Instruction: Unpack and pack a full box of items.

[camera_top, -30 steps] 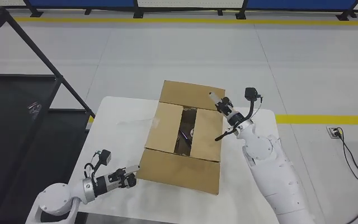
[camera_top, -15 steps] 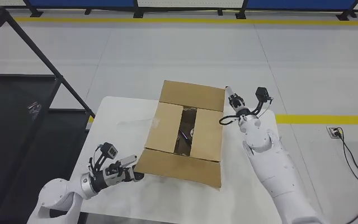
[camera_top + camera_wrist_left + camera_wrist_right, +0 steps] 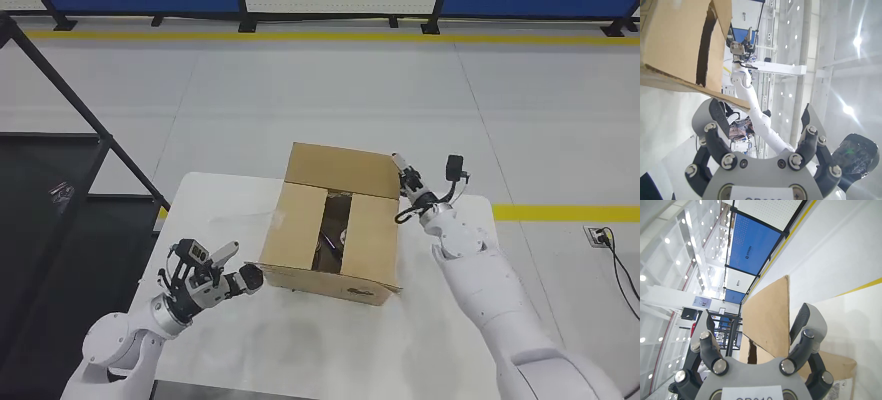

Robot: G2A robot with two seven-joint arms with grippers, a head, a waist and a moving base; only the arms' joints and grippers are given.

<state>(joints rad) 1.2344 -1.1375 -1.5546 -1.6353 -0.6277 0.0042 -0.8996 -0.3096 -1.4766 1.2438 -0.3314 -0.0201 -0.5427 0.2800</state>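
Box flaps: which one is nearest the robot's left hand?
The flap on the robot's own side, its corner right by the open left hand. The far flap sits by the right hand instead.

1. We see a white table (image 3: 300, 350) on a pale floor.
2. Left of the table stands a black metal frame (image 3: 100, 137).
3. Right of the table run a yellow floor line (image 3: 560, 212) and a floor socket (image 3: 597, 236).

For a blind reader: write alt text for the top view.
A cardboard box sits on a table, a dark gap between its inner flaps. The left gripper, open, is at the near flap's corner; the right gripper, open, at the far flap's.
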